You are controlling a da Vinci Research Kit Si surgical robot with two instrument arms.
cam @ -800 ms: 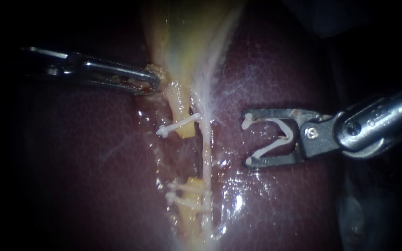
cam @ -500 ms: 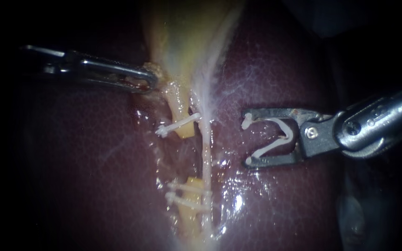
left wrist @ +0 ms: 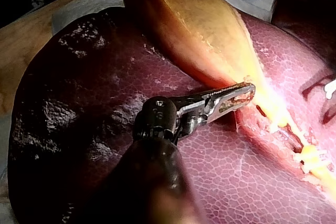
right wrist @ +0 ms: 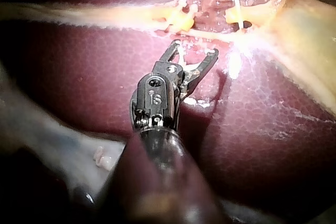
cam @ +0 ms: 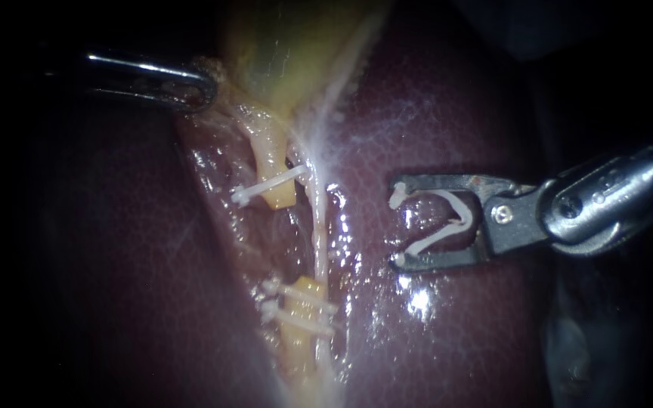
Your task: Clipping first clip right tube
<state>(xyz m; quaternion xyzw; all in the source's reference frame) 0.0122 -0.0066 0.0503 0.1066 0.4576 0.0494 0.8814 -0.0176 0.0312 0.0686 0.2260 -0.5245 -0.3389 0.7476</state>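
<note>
The right tube (cam: 317, 234) is a thin pale strand running down from the gallbladder (cam: 296, 45) over the liver (cam: 432, 98). My right instrument (cam: 398, 224) lies on the liver to its right, apart from it. Its jaws stand wide and carry an open white clip (cam: 447, 223) that touches both. In the right wrist view the right instrument (right wrist: 194, 51) points at the strand. My left instrument (cam: 202, 87) is shut on tissue at the gallbladder's lower edge, also seen in the left wrist view (left wrist: 247, 92).
Left of the strand, a yellow tube is cut in two. Its upper stump (cam: 273, 162) carries one white clip (cam: 270, 185); its lower stump (cam: 304, 291) carries two clips (cam: 296, 310). Wet, shiny liver surrounds both.
My left instrument has pulled up and to the left, dragging the gallbladder's edge, the upper stump and the strand leftward. My right instrument has barely moved.
</note>
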